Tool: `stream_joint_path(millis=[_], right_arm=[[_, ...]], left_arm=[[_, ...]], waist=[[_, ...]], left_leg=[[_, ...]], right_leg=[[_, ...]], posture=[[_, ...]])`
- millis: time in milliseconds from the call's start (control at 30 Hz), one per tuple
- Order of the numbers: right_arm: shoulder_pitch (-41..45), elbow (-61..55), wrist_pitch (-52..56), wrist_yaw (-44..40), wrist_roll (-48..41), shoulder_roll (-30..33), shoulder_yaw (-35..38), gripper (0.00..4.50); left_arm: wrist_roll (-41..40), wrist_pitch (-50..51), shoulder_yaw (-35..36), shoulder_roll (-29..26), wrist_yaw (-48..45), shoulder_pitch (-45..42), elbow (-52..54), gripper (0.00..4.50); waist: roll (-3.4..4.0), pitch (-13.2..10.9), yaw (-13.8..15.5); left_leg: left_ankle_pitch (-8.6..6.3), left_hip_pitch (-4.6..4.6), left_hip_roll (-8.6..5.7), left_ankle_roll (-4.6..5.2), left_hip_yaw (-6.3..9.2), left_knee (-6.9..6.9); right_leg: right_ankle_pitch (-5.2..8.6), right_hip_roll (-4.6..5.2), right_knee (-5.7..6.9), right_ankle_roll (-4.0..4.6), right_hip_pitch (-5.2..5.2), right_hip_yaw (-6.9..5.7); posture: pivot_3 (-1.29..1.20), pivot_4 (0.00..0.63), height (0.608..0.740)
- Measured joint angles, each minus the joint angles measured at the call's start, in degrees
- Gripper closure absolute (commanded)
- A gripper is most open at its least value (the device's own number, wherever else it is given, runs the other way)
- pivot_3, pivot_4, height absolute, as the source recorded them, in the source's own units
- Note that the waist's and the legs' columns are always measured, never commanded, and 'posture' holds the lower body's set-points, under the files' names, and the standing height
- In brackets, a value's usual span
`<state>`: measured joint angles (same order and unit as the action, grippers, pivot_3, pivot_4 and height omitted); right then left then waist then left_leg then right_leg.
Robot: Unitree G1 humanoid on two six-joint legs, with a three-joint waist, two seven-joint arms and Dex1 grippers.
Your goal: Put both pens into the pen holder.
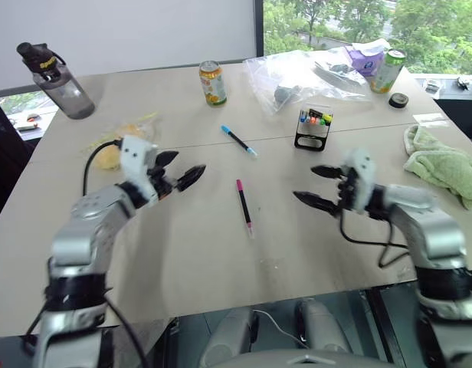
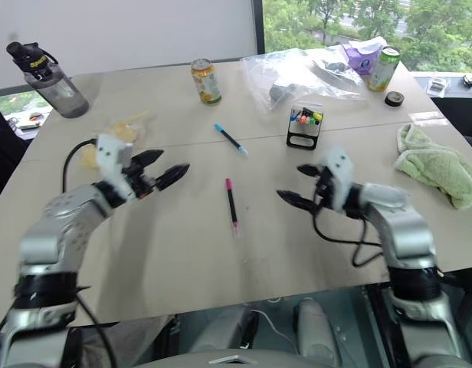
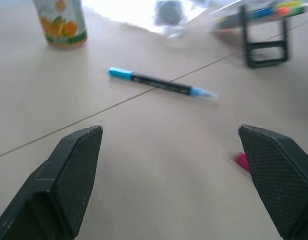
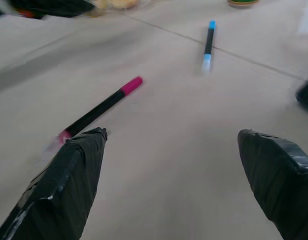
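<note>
Both pens lie loose on the table [image 1: 182, 261], neither one in the pen holder [image 1: 313, 130] yet. Blue pen [image 1: 238, 140] lies far of centre on the table seam, slanted, well apart from both arms. Pink pen [image 1: 244, 205] lies nearer, roughly midway between the two grippers, running near-to-far. Pen holder stands right of the blue pen, far of the right arm, with short bright-capped markers [image 1: 316, 118] already sticking up in it.

Left gripper [image 1: 178, 172]: fingers spread wide, empty, hovering left of the pink pen, pointing right toward it. Right gripper [image 1: 319, 187]: fingers wide apart too, empty, right of the pink pen, pointing left.

Risks, judged from here:
- both claws face the same pink pen from opposite sides; if both go for it they may clash or knock it away
- pens are slim and lie flat, so a pinch coming in near level could slide over the barrel or roll it off
- the holder is small, light-looking and crowded with markers; a pen dropped at an angle may bounce out or tip it
- orange can [image 1: 212, 83] stands just far-left of the blue pen, so a wide left reach could bump it
</note>
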<state>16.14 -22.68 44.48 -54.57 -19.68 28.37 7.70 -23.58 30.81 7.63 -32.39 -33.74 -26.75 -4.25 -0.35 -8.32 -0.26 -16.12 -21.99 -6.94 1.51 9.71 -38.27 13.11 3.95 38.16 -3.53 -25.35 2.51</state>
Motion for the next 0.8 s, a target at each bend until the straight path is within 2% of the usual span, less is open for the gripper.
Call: stream_joint_path(millis=[133, 300, 467, 600, 800], right_arm=[[-7.4, -9.0, 5.2, 2.1, -5.9, 4.1, 7.4, 0.04], [-10.9, -14.6, 8.3, 8.0, -9.8, 3.9, 9.8, 0.04], [-13.1, -16.6, 8.6, 13.3, -10.6, 3.9, 10.4, 0.04], [-14.0, -16.6, 8.4, 15.1, -11.6, 4.9, 11.3, 0.04], [-15.9, -16.8, 6.7, 15.0, -14.6, 6.8, 14.8, 0.04]], left_arm=[[3.4, -2.1, -4.5, 7.9, 1.7, -11.1, -11.6, 0.0], [7.4, -6.8, -6.1, 14.2, 4.3, -22.7, -28.6, 0.0], [12.6, -12.7, -5.8, 19.4, 12.8, -35.7, -49.7, 0.0], [15.1, -15.8, -5.3, 22.1, 19.5, -40.3, -58.2, 0.0], [16.3, -16.3, -3.3, 25.0, 29.1, -41.3, -63.4, 0.0]], waist=[[-0.09, 0.0, -0.5], [-0.15, 0.0, -0.7], [-0.31, -0.1, -0.1], [-0.34, -0.1, -0.3], [-0.36, -0.1, -0.3]], left_leg=[[-0.01, 0.01, 0.0, 0.01, -0.01, 0.0], [0.0, 0.02, 0.02, 0.01, -0.06, -0.01], [-0.01, -0.08, -0.05, 0.03, 0.0, -0.06], [-0.02, -0.11, -0.06, 0.05, 0.01, -0.06], [-0.02, -0.1, -0.06, 0.05, 0.0, -0.07]], right_leg=[[-0.02, 0.01, -0.07, -0.03, 0.03, 0.03], [-0.02, 0.02, -0.02, -0.04, 0.02, 0.07], [-0.06, 0.07, -0.1, -0.11, 0.01, 0.01], [-0.06, 0.07, -0.12, -0.12, -0.01, 0.02], [-0.06, 0.06, -0.07, -0.13, 0.0, 0.03]], posture=[[0.0, 0.15, 0.739], [0.0, 0.15, 0.739], [0.0, 0.15, 0.739], [0.0, 0.15, 0.739], [0.0, 0.15, 0.739]])
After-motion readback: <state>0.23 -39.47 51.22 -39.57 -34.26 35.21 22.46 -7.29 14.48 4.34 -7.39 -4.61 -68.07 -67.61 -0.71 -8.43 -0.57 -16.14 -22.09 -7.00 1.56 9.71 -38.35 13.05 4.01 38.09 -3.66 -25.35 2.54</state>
